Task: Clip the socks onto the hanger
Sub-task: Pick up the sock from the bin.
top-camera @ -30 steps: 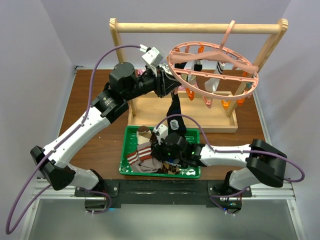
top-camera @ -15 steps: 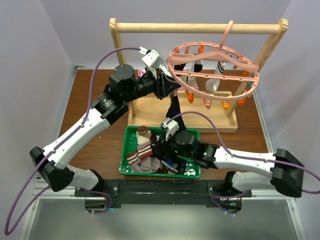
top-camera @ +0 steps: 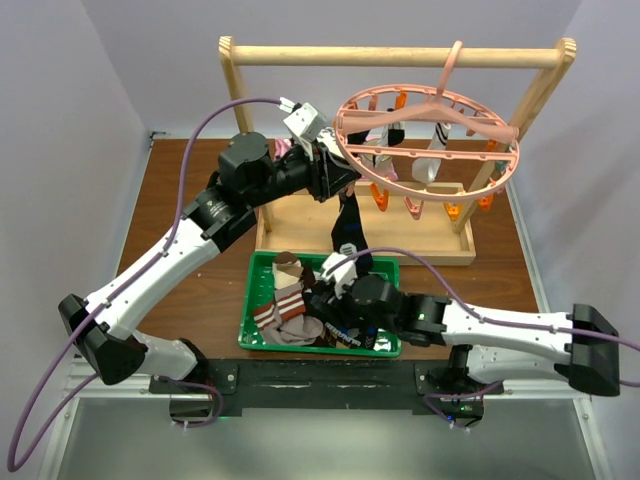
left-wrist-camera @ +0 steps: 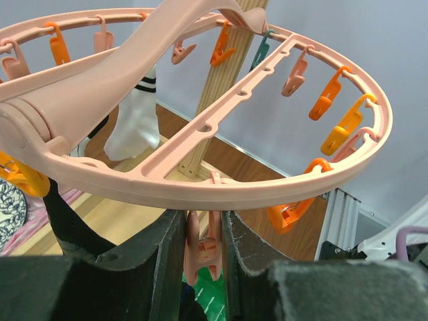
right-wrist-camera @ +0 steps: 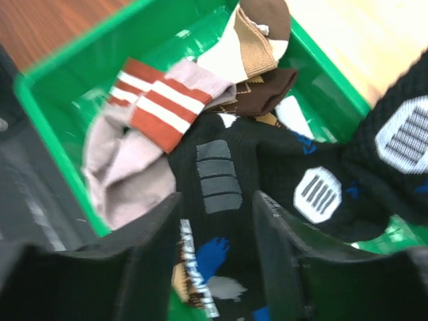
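Observation:
The pink round hanger (top-camera: 505, 165) hangs from the wooden rack, and its rim (left-wrist-camera: 267, 194) fills the left wrist view. My left gripper (top-camera: 335, 172) (left-wrist-camera: 204, 247) is shut on one pink rim clip (left-wrist-camera: 204, 251). A black patterned sock (top-camera: 347, 228) hangs below that gripper towards the tray; its top end is hidden. More socks lie in the green tray: a brown-and-white striped one (top-camera: 285, 300) (right-wrist-camera: 160, 100), a brown-tan one (right-wrist-camera: 254, 47) and a black patterned one (right-wrist-camera: 221, 174). My right gripper (top-camera: 335, 305) (right-wrist-camera: 217, 227) is open just over that black sock. A white sock (left-wrist-camera: 137, 114) hangs clipped.
The light wooden rack (top-camera: 400, 55) stands on its base board behind the green tray (top-camera: 245, 310) (right-wrist-camera: 40, 114). Orange clips (left-wrist-camera: 344, 130) line the hanger's far rim. Both arms' purple cables (top-camera: 205, 125) loop over the brown table (top-camera: 200, 290).
My right arm has stretched out low and its gripper has opened over the black sock in the tray. The left gripper keeps its hold on the clip.

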Controlling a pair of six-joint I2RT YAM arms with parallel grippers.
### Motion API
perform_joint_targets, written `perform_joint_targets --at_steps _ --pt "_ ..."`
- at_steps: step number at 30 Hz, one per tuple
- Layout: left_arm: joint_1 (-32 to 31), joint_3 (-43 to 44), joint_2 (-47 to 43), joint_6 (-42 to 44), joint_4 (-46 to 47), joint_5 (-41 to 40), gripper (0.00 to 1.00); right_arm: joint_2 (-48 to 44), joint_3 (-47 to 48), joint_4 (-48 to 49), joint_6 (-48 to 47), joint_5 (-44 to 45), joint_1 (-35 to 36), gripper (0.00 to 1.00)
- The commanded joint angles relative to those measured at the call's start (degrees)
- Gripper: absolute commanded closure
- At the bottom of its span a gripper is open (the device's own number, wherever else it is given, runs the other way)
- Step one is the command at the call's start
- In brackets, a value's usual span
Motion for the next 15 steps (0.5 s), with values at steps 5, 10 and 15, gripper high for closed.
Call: perform_joint_targets --at_steps 5,10,15 --pt "0.8 -0.9 -2.3 -1.3 1.7 0.5 1.0 9.2 5.5 4.9 -29.6 14.1 7.4 0.43" --pt "0.9 -1.5 -2.6 -1.6 1.9 0.7 1.0 6.8 -0.7 16.7 -43.5 10.5 7.4 0.37" --pt "1.1 -1.3 -2.8 -1.8 1.9 0.8 1.0 11.8 0.1 17.6 -46.9 7.4 7.3 0.36"
